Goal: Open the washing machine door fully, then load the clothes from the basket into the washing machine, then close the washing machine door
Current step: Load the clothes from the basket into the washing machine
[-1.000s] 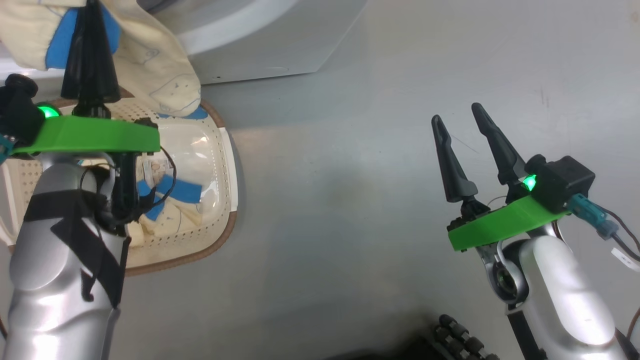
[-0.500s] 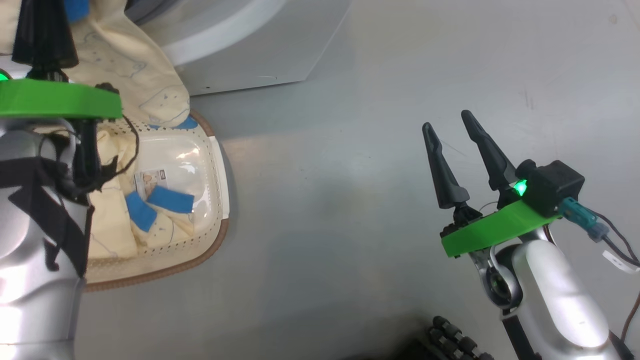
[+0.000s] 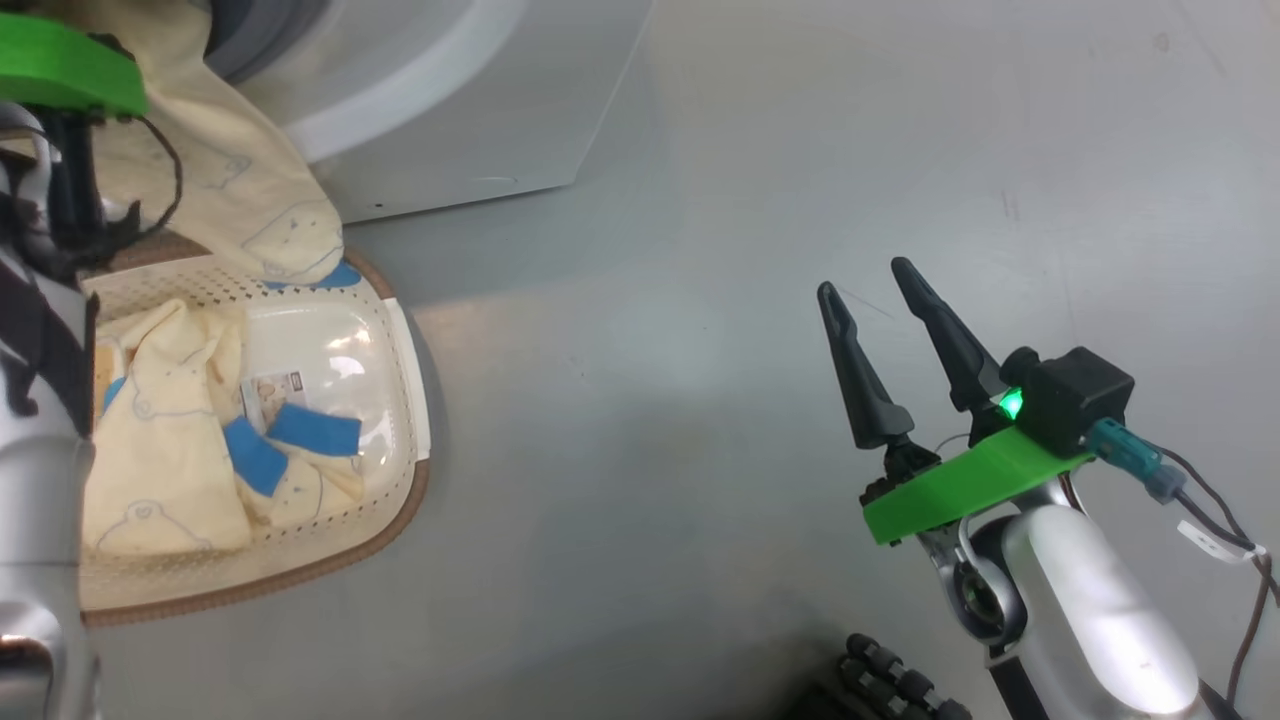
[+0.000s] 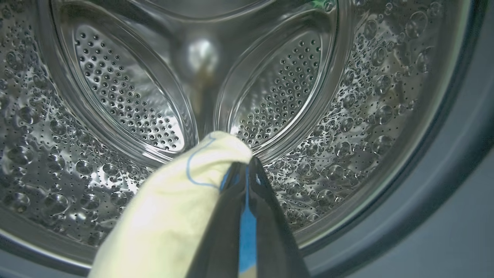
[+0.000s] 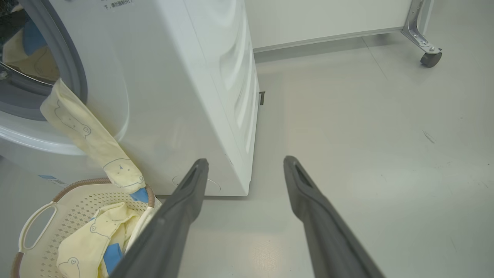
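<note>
Two long dark fingers, right gripper [image 3: 862, 278]: spread wide apart, holding nothing, above the bare grey floor [image 3: 700, 300]
Small cream perforated plastic basket with brown rim [image 3: 400, 500]: on the floor to the left, just before the machine; cream-yellow bear-print clothes with blue patches [image 3: 160, 450] lie inside
Long cream-yellow garment [image 5: 88, 146]: draped from the machine's mouth down to the basket rim
Left gripper [image 4: 247, 164]: pinched together on that garment's upper end, pointing into the machine
Big white front-loading washing machine [image 5: 173, 96]: grey rubber mouth [image 4: 444, 162] uncovered
Perforated steel drum [image 4: 115, 96]: beyond the left fingertips
</note>
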`<state>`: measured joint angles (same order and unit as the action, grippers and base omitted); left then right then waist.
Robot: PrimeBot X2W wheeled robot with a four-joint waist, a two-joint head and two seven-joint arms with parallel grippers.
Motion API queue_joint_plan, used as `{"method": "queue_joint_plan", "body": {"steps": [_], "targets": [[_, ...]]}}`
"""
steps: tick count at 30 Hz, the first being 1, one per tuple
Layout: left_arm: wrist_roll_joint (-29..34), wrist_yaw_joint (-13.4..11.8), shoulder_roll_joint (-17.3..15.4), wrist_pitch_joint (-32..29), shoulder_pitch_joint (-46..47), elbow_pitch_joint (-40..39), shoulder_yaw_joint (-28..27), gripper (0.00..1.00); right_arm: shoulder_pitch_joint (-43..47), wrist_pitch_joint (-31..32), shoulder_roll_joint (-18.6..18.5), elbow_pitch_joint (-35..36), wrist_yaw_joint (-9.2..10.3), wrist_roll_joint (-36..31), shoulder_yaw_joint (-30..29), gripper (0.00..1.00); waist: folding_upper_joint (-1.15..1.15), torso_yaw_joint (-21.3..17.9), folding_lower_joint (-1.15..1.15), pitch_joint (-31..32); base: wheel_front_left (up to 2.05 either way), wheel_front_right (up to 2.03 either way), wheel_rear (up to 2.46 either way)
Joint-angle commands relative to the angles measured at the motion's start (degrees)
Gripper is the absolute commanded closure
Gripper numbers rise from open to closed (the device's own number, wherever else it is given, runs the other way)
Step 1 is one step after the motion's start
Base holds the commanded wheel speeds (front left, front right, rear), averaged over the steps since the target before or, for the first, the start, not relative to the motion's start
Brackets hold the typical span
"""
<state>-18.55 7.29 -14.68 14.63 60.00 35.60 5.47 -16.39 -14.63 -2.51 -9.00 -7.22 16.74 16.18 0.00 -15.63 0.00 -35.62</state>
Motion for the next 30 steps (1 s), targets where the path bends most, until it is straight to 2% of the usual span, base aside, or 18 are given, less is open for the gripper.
{"method": "queue_joint_plan", "body": {"steps": [1, 14, 22, 30], "targets": [[0.7, 0.1, -3.0, 0.4, 2.3, -0.7, -1.4, 1.0, 1.7, -0.4, -0.4, 1.3, -0.26, 0.5, 1.1, 0.0, 0.0, -0.4, 0.0, 0.1, 0.0, 0.0, 0.0], [2.5, 0.2, -7.4, 0.4, 15.9, 12.0, 0.3, 1.0, 2.9, -0.4, -0.4, 2.1, -0.26, 0.5, 2.3, 0.0, 0.0, -3.5, 0.0, -3.4, 0.0, 0.0, 0.0], [5.0, 0.2, -10.0, 0.4, 20.4, 16.4, 2.1, 1.0, 3.6, -0.4, -0.4, 2.6, -0.26, 0.9, 2.6, 0.0, 0.0, -4.9, 0.0, -4.9, 0.0, 0.0, 0.0], [5.3, 0.2, -10.9, 0.4, 23.8, 18.6, 2.5, 1.0, 3.9, -0.4, -0.4, 2.8, -0.26, 1.4, 3.4, 0.0, 0.0, -6.0, 0.0, -5.6, 0.0, 0.0, 0.0]]}}
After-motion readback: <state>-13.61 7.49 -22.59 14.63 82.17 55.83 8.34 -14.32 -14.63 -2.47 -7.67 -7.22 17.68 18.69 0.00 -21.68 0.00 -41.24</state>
